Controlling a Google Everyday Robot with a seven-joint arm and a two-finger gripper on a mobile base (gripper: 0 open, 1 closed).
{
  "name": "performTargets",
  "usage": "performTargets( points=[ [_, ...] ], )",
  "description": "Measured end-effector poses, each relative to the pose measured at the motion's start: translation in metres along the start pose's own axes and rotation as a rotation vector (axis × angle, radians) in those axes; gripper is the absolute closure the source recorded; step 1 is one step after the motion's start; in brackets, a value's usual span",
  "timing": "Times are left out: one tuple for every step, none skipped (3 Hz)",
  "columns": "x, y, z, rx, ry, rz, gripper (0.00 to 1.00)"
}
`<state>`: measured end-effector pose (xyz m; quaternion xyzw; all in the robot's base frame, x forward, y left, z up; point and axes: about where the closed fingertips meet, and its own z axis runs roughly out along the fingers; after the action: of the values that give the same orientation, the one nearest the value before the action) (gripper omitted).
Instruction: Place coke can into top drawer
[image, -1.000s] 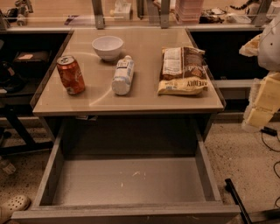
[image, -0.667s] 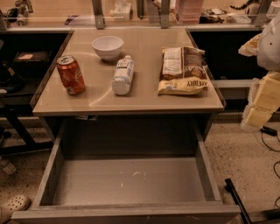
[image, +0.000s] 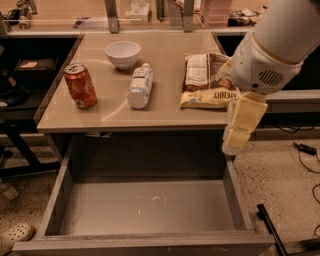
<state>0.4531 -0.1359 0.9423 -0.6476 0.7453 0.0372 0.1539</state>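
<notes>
The coke can (image: 80, 86) stands upright on the tabletop's left side, red-orange with a silver top. The top drawer (image: 150, 206) is pulled fully out below the table's front edge, and its grey bottom holds nothing. My gripper (image: 239, 127) hangs from the white arm at the right. It points down beside the table's front right corner, above the drawer's right wall. It is far to the right of the can and holds nothing that I can see.
A white plastic bottle (image: 140, 86) lies on its side mid-table. A white bowl (image: 122, 52) stands behind it. A chip bag (image: 202, 80) lies at the right, partly behind my arm. Dark shelves flank the table (image: 165, 112). A sandal (image: 15, 234) and cables (image: 305, 149) lie on the floor.
My arm has swung in from the right edge of the view. It now hangs over the table's right front corner and covers part of the chip bag. The objects have not moved.
</notes>
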Motion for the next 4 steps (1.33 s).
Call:
performTargets(
  points=[
    [-0.002, 0.0, 0.001, -0.002, -0.002, -0.004, 0.0],
    [-0.004, -0.007, 0.006, 0.009, -0.04, 0.012, 0.0],
    [-0.014, -0.058, 0.016, 0.078, -0.147, 0.06, 0.0],
    [-0.031, -0.115, 0.028, 0.121, -0.261, 0.098, 0.0]
  ],
)
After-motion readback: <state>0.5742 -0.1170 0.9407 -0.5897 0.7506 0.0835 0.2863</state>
